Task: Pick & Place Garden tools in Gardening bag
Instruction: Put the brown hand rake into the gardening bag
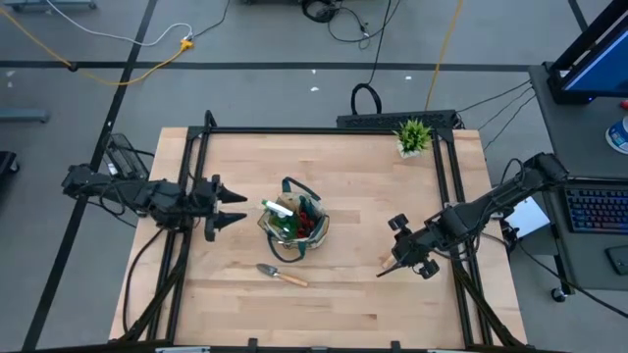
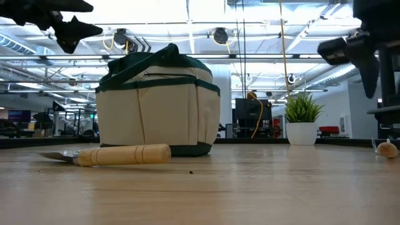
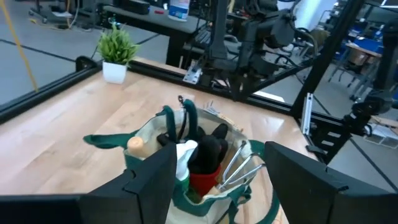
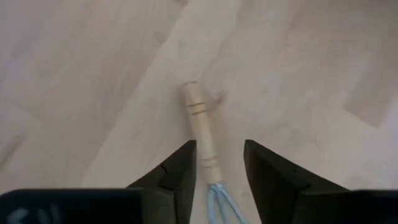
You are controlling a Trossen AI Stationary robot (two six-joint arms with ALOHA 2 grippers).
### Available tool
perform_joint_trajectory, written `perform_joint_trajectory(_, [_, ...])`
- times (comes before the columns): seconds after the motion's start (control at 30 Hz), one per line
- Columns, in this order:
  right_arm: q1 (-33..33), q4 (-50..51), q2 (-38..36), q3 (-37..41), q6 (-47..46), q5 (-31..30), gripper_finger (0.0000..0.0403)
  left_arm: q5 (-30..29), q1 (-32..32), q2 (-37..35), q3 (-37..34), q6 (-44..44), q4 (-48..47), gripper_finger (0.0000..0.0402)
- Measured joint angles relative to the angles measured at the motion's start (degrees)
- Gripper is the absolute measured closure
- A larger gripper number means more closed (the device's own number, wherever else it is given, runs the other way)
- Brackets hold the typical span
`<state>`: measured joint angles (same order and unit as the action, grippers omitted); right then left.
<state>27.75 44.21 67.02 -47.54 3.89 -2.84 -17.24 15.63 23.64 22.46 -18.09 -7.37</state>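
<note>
The khaki gardening bag (image 1: 292,222) with green trim stands mid-table, and a spray bottle, a red-and-black glove (image 3: 202,168), metal tines and a wooden handle stick out of its top. A wooden-handled trowel (image 1: 282,275) lies flat on the table just in front of it. My left gripper (image 1: 232,206) hovers open to the left of the bag, pointing at it. A wooden-handled hand fork (image 4: 200,118) lies on the table at the right. My right gripper (image 4: 221,155) hangs open above the fork, its fingers on either side of the handle and clear of it.
A small potted plant (image 1: 413,135) stands at the far right corner. Black frame rails (image 1: 324,128) run along the table's far and side edges. Bare wood lies between the bag and the fork.
</note>
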Motion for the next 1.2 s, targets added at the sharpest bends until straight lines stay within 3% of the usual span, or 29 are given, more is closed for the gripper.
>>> perform_joint_trajectory(0.37, [0.02, -6.3, 5.2, 4.0, 1.39, 1.54, 0.023, -4.01, 4.51, -0.54, -1.08, 1.27, 0.44, 0.0151])
perform_joint_trajectory(1.2, [-2.68, -6.19, 13.12, 6.92, -0.47, 0.95, 0.0238, -5.37, 10.85, -4.31, -13.2, -1.57, 12.16, 0.0151])
